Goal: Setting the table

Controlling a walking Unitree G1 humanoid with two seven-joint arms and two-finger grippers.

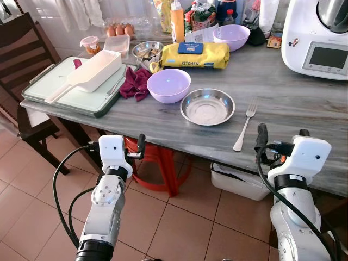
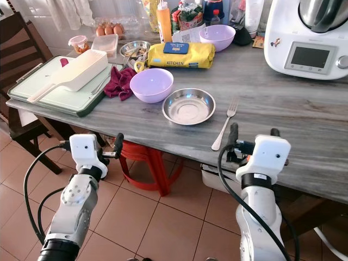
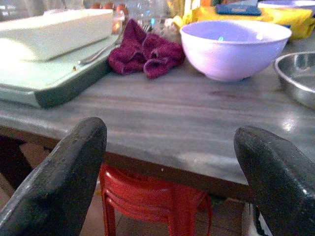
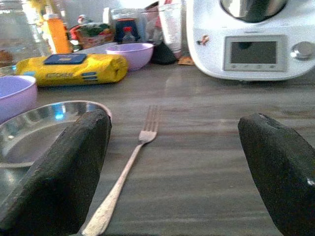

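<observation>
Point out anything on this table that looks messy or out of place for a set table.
A crumpled maroon cloth lies bunched against the green tray, beside the purple bowl. The fork lies at a slant, apart from the steel plate. Nothing looks spilled or broken.

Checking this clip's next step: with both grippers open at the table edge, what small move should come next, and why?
Probably ease the right gripper forward and down onto the fork. Its fingers are open, the fork's handle lies between them, nearest the edge, beside the steel plate. The left gripper is open and faces the maroon cloth and the purple bowl.
</observation>
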